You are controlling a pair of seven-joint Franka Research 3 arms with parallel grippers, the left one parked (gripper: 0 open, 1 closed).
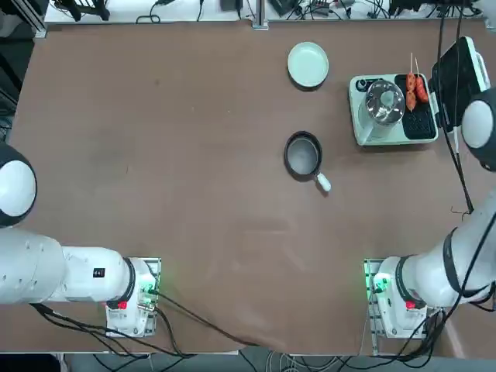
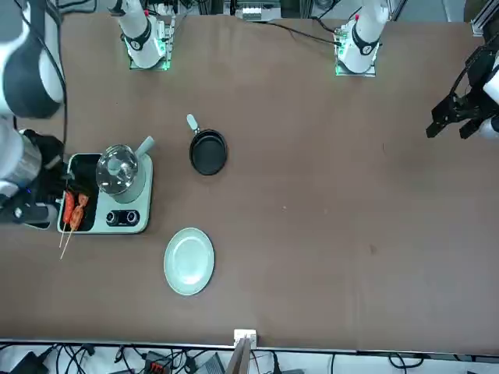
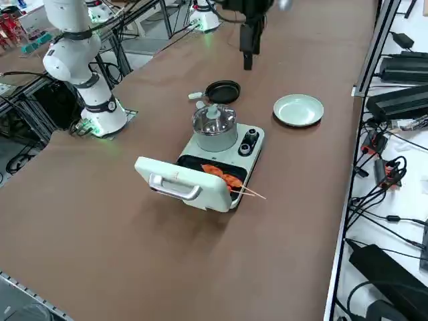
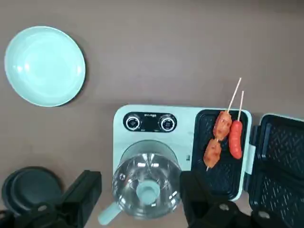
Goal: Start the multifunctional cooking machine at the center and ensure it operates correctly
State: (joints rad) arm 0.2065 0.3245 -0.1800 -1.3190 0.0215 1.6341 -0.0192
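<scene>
Multifunctional cooking machine (image 4: 186,151) lies below the right pincer (image 4: 141,190), apart from it.

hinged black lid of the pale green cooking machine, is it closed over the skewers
No, the ribbed black lid lies open beside the black grill plate, leaving both skewers uncovered.

White rounded arms with black cables

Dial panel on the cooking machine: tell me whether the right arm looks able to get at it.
Probably yes: the right tool hovers open above, and nothing covers the dial panel; the pot stands beside it.
</scene>
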